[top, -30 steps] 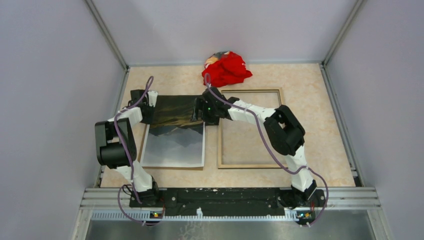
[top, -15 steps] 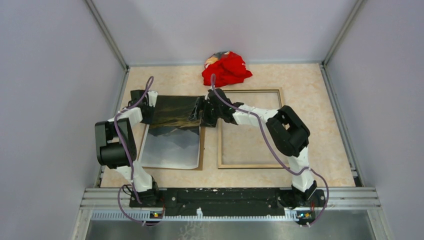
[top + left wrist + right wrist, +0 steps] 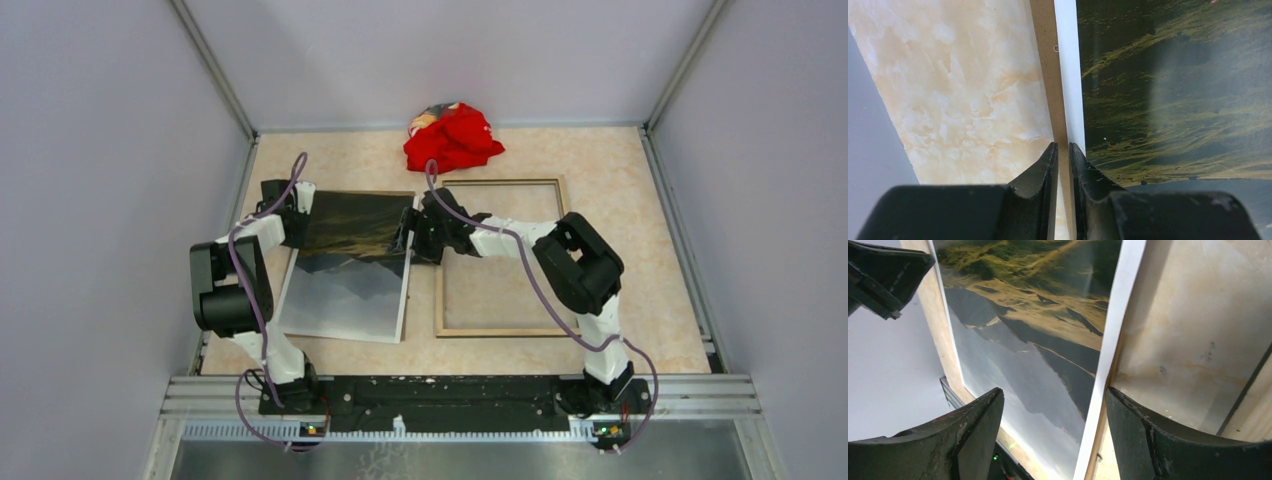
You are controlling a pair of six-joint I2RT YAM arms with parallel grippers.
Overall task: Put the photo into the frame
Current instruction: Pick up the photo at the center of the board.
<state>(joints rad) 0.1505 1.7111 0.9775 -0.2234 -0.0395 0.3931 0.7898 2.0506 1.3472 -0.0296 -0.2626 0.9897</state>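
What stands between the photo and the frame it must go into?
Nothing visible blocks the way. Only a strip of bare table separates the photo from the frame beside it. The right gripper, jaws open, sits at the photo's nearer edge; the red cloth lies beyond the frame.

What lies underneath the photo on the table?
A brown backing sheet: only thin strips of it show along the edges of the photo. The rest of the sheet is hidden by the print.
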